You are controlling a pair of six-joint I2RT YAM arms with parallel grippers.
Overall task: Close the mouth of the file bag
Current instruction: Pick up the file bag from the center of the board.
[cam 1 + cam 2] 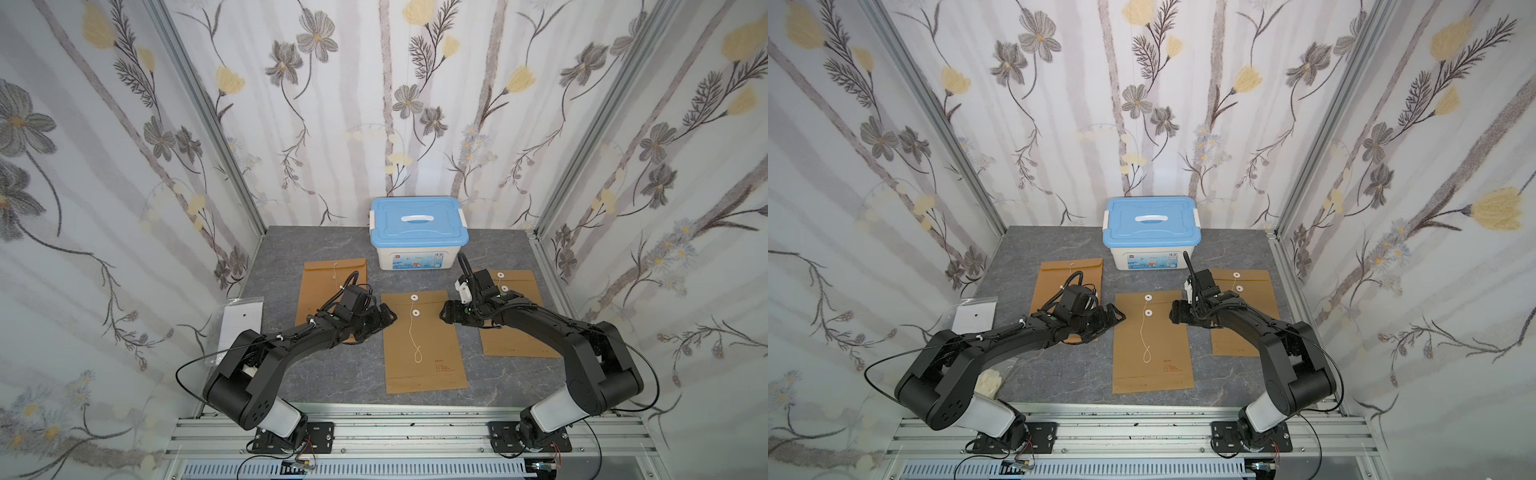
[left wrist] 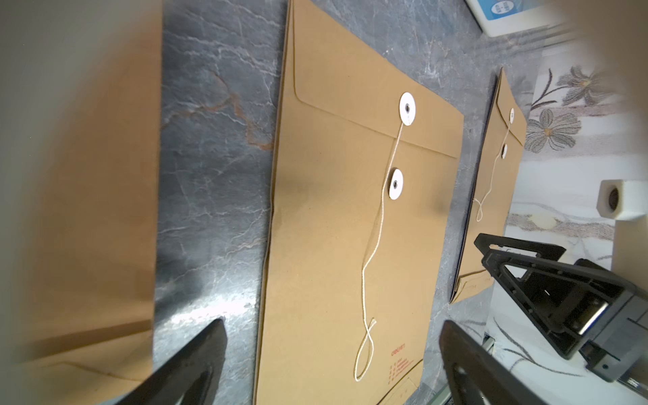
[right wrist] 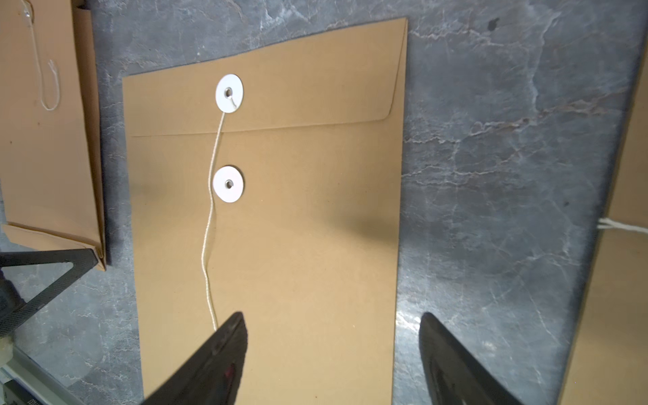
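Kraft file bag (image 1: pixel 422 345) lies flat on the grey tabletop (image 1: pixel 332 249) between our grippers, flap folded down, string (image 3: pixel 218 143) trailing loose past the lower white disc (image 3: pixel 228 184). We see left gripper (image 1: pixel 390 316) and right gripper (image 1: pixel 444 316) spread wide, holding nothing.

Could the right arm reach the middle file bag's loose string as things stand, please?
Probably yes: the right end effector hangs open over the middle file bag, and nothing covers the string.
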